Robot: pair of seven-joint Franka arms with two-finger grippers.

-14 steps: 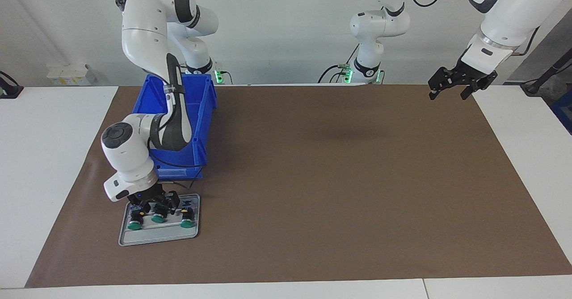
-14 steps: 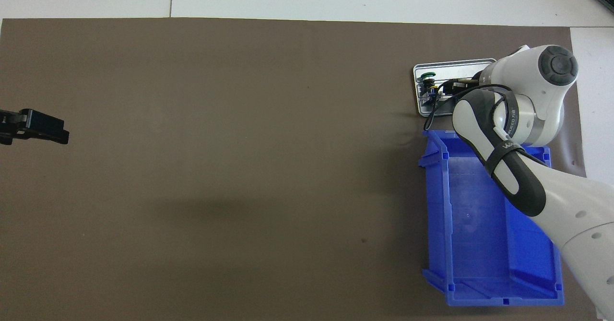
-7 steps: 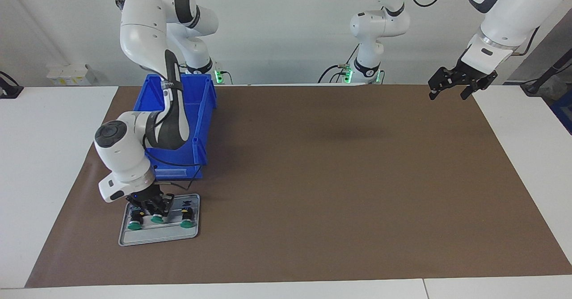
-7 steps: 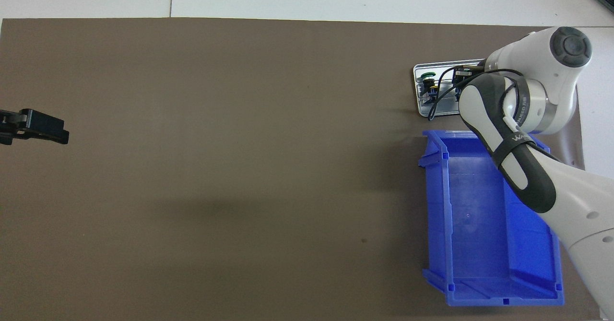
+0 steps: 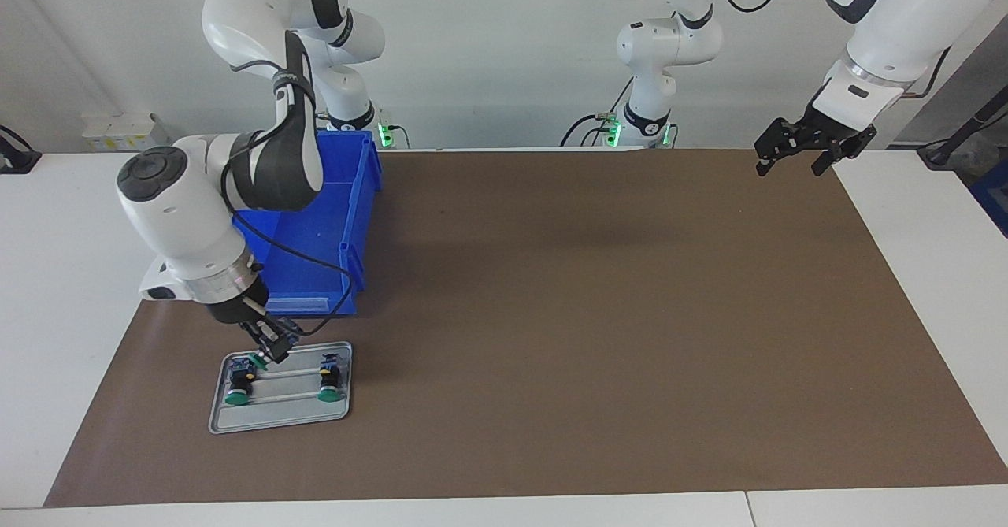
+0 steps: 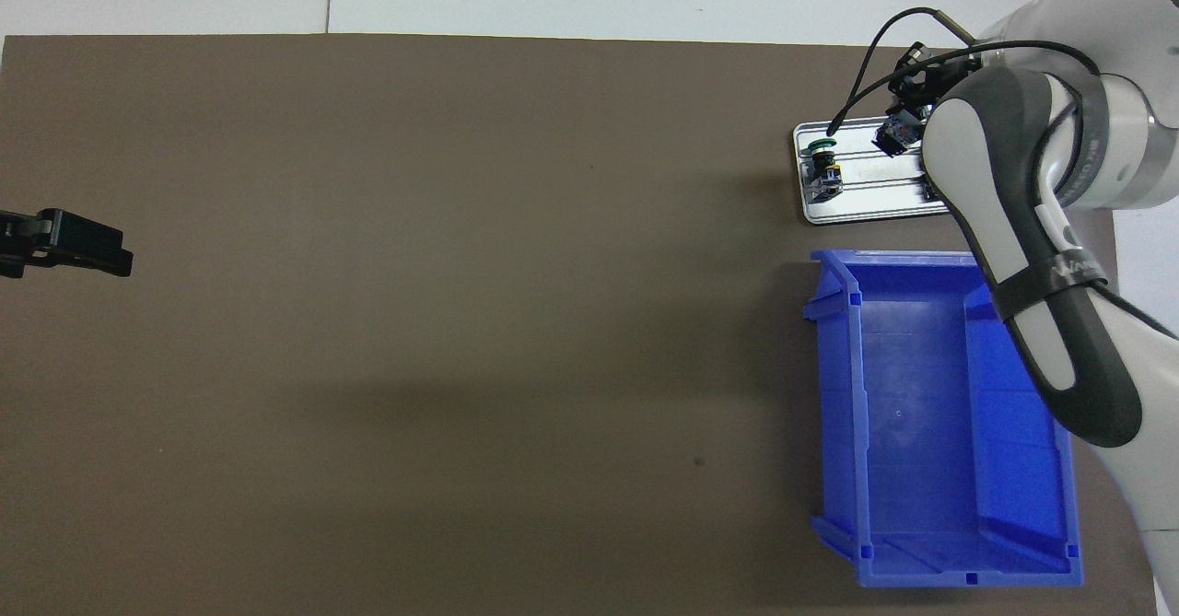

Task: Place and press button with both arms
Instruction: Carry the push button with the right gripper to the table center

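Note:
Over the grey metal tray [image 5: 276, 420] my right gripper [image 5: 268, 347] hangs, shut on a button [image 5: 259, 360] whose green cap peeks out below the fingers. The overhead view shows this button's bluish base [image 6: 892, 135] at the right gripper [image 6: 899, 128], above the tray [image 6: 866, 213]. Two more buttons stay on the tray, one [image 5: 236, 389] toward the right arm's end and one [image 5: 330, 384] toward the table's middle. My left gripper [image 5: 795, 149] waits open, high over the left arm's end of the brown mat, with nothing in it.
A blue bin [image 5: 346, 220] stands on the mat beside the tray, nearer to the robots. Overhead, the bin [image 6: 921, 413] shows nothing in it, and the right arm covers part of the tray. White table borders the mat.
My right gripper closed on the middle button and rose off the tray with it, leaving a gap between the two other buttons. The left arm has not moved.

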